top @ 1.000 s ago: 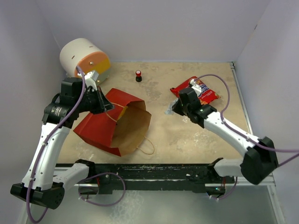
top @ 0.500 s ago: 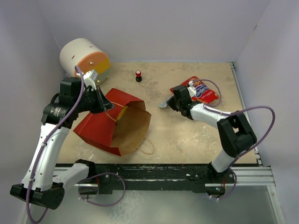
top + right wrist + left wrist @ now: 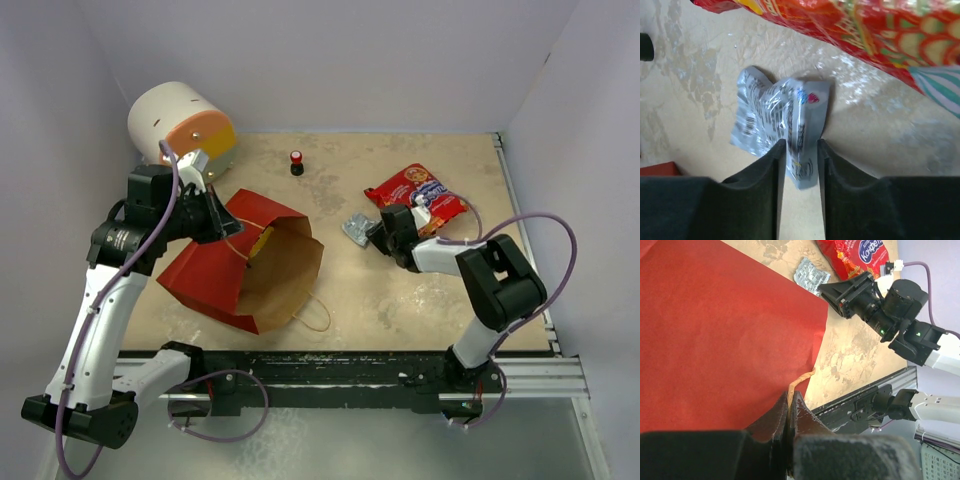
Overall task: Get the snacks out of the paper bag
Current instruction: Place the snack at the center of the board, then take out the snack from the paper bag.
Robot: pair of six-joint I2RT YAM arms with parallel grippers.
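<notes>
Pinching thin twine (image 3: pixel 799 382): left fingers (image 3: pixel 809 424) — narrowly parted right fingers (image 3: pixel 757 172) straddle crinkly silver packet (image 3: pixel 774 120).

1. This is a robotics lab test cell.
2. Plain pale walls (image 3: pixel 330 60) box in a small table (image 3: pixel 420 290) on three sides.
3. A left arm (image 3: pixel 100 310) and a right arm (image 3: pixel 500 290) stand bolted to a metal rail (image 3: pixel 330 365) at the bottom of the frame.
4. Purple cables (image 3: pixel 576 255) loop loosely along both arms.

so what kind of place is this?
Probably a lab robot cell: plain white walls around a mottled tabletop, left arm and right arm on a metal rail, red paper bag as prop.
</notes>
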